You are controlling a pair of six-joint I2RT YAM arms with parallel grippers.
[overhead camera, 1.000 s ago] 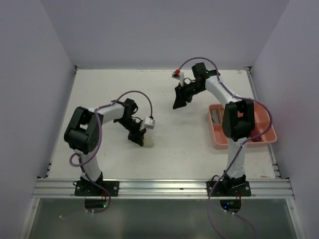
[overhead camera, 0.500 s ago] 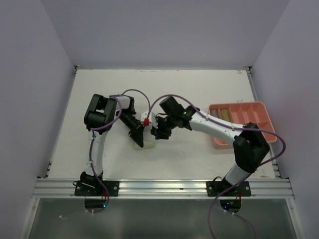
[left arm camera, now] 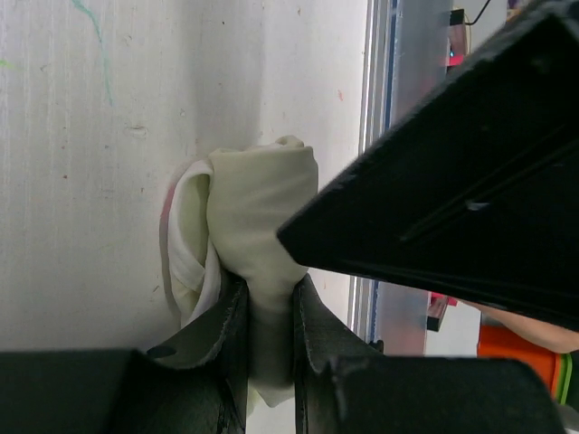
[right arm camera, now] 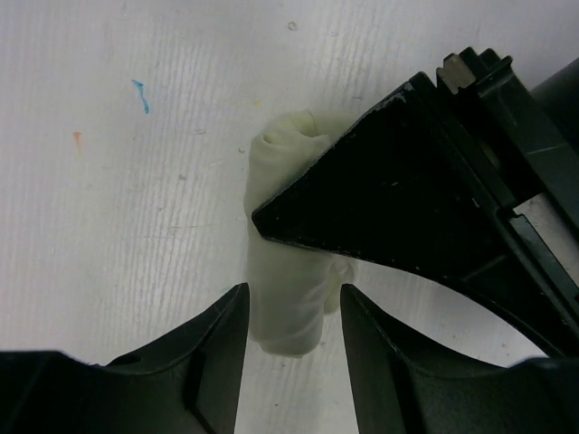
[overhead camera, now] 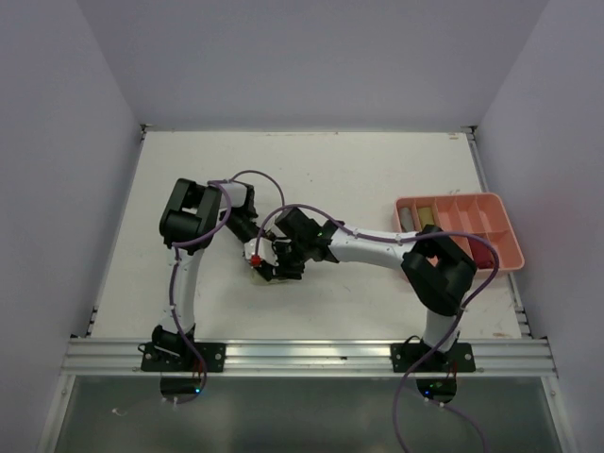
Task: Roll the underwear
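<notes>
Your left claw (left arm camera: 269, 298) is clamped on a cream soft cloth underwear roll (left arm camera: 258, 199) lying on the white desk (overhead camera: 377, 179). Your right claw (right arm camera: 291, 312) stands apart, straddling it. Rolling this piece looks nearly done; next, close the right claw gently around it.

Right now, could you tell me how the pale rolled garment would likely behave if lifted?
The pale roll probably squashes easily: it pinches thin where the left gripper clamps it. It looks floppy, so its loose outer folds may unwind if lifted by one end.
</notes>
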